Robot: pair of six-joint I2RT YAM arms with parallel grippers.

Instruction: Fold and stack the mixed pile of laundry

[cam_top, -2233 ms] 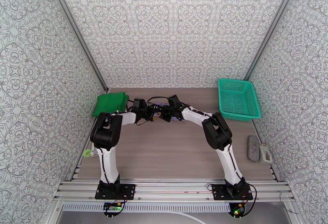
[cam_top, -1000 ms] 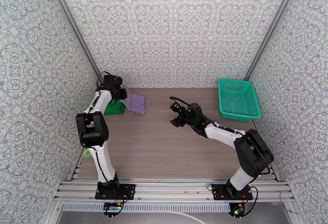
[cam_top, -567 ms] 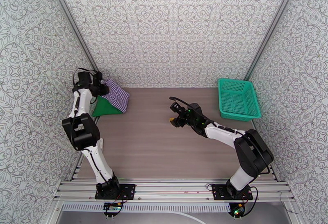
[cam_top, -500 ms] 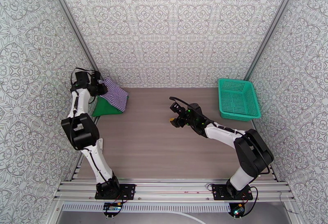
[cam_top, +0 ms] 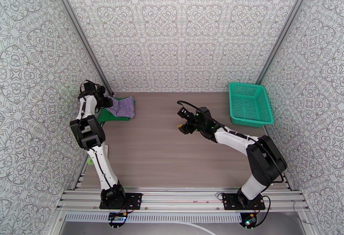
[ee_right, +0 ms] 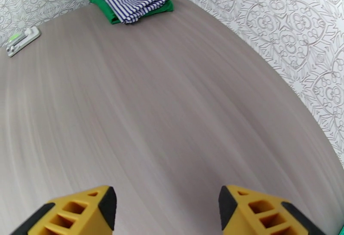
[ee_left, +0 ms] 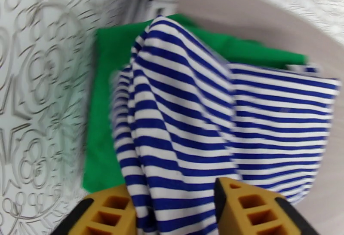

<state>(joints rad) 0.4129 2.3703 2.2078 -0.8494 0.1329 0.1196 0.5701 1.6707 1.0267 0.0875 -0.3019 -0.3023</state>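
L fingers (ee_left: 245, 208) spread, striped top (ee_left: 193, 115) lying between, bunched on green T-shirt (ee_left: 107, 102); pull-back cld snag, drag it off. R fingers (ee_right: 253, 208) open, empty.

The folded T-shirt (ee_left: 101, 102) is bright green. The top (ee_left: 193, 120) has thin blue-and-white stripes. The basket (cam_top: 249, 105) at two o'clock is teal.
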